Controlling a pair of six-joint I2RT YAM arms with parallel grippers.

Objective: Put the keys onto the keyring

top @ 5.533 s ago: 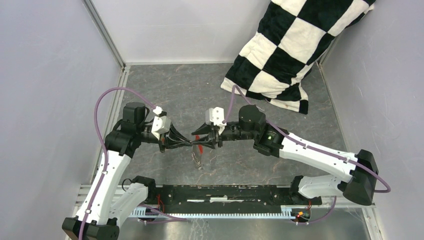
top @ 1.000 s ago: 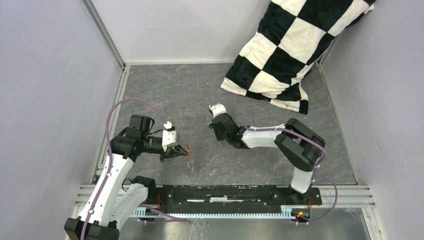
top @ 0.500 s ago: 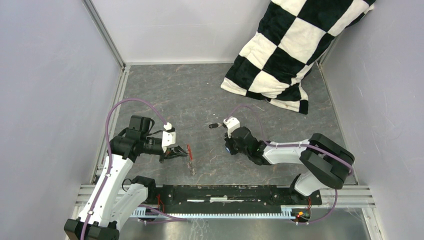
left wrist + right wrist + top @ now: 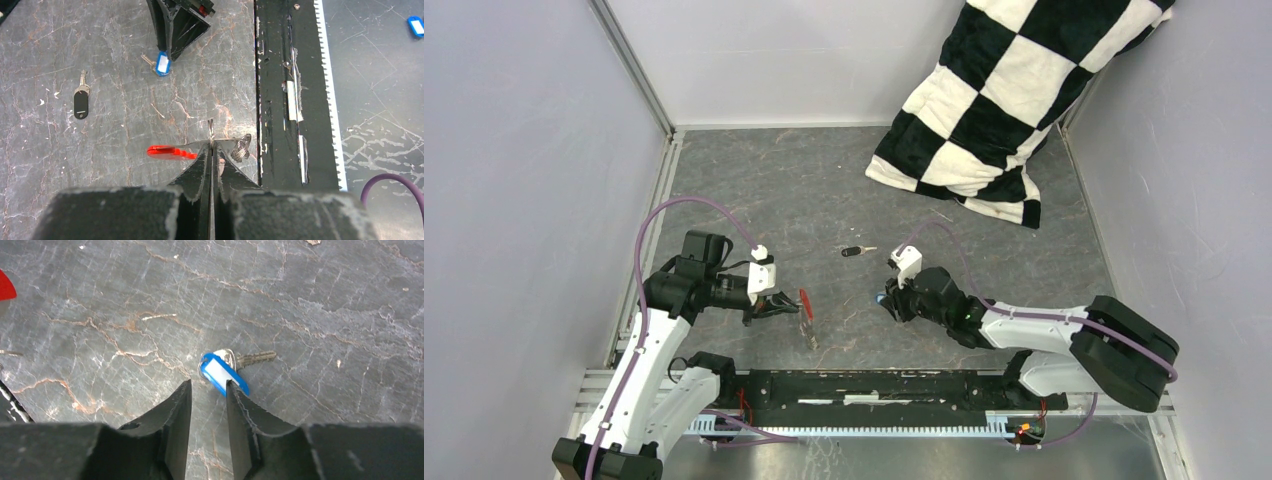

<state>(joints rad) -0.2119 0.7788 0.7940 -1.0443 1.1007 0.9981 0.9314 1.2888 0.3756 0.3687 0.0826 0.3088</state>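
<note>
My left gripper (image 4: pixel 786 305) is shut on the keyring's thin wire (image 4: pixel 211 131) and holds it well above the table. The red tag (image 4: pixel 167 151) sticks out on one side of the jaws and a small coiled ring (image 4: pixel 241 148) on the other. The black-headed key (image 4: pixel 854 252) lies alone mid-table. The blue-headed key (image 4: pixel 222 372) lies flat in front of my right gripper (image 4: pixel 209 385). That gripper is low over the table and open, with the blue head at its right fingertip (image 4: pixel 235 392) and nothing between the fingers.
A black-and-white checkered cushion (image 4: pixel 994 110) leans in the back right corner. A black rail (image 4: pixel 894 385) runs along the near edge between the arm bases. Grey walls close in both sides. A small blue tag (image 4: pixel 415 26) lies beyond the rail.
The right arm has drawn back from the keyring, come down at the blue key, and its jaws are opening. The left arm still holds the keyring in place.
</note>
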